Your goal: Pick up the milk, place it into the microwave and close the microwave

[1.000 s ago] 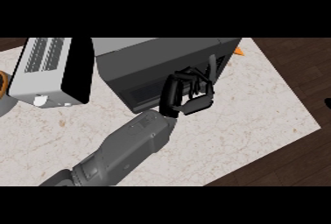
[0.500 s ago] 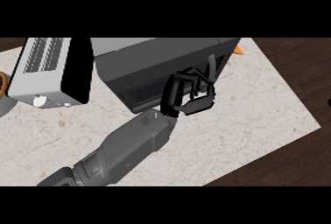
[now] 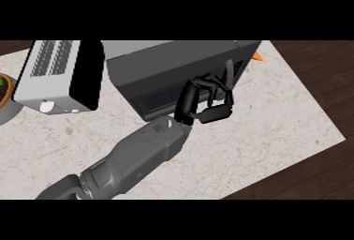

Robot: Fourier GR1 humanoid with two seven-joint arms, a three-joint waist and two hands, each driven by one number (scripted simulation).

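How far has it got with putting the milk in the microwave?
Hard to say what is done: no milk shows anywhere, so it may already be inside. In hand: the left hand, fingers curled on nothing visible, sits at the dark microwave's front face. Left: confirming the door is closed; this view does not settle that.

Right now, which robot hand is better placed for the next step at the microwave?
The left. The left robot hand is already at the front of the dark microwave, its forearm coming in from the lower left. The right robot hand is not in view. The milk cannot be seen.
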